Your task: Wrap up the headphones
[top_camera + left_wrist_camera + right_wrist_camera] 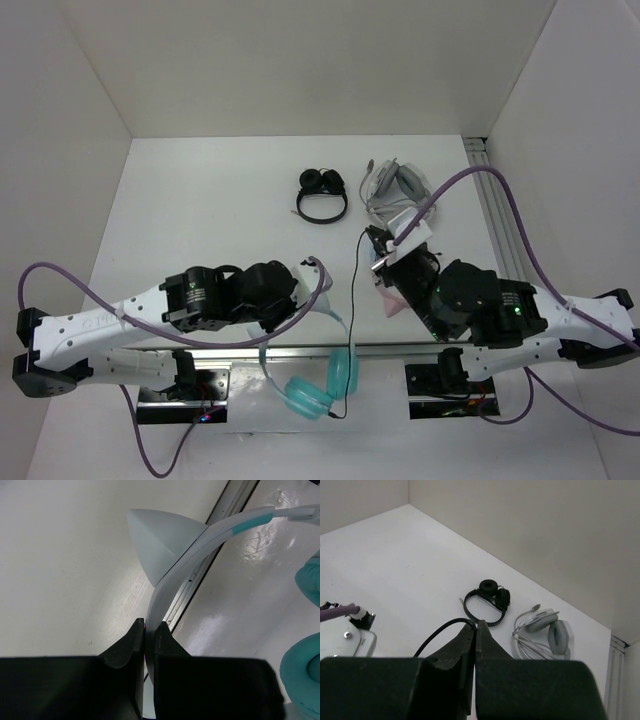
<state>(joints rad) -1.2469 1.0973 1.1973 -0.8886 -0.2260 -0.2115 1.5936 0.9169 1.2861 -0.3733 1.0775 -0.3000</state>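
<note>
The headphones hang over the table's near edge, with teal ear cups (310,395) and a white-and-pale-blue headband (322,275). My left gripper (312,285) is shut on the headband (172,575), just below a pointed ear (160,540); the teal cups (302,672) show at the right of that view. The thin black cable (355,310) runs from the cups up to my right gripper (370,240). The right gripper (475,626) is shut on the cable (440,630), which loops out to the left of the jaws.
A small all-black pair of headphones (322,193) (487,600) lies at the back centre. A grey-white pair with a coiled cable (393,185) (542,632) lies to its right. Something pink (388,302) shows under my right arm. A metal rail (500,215) runs along the right wall.
</note>
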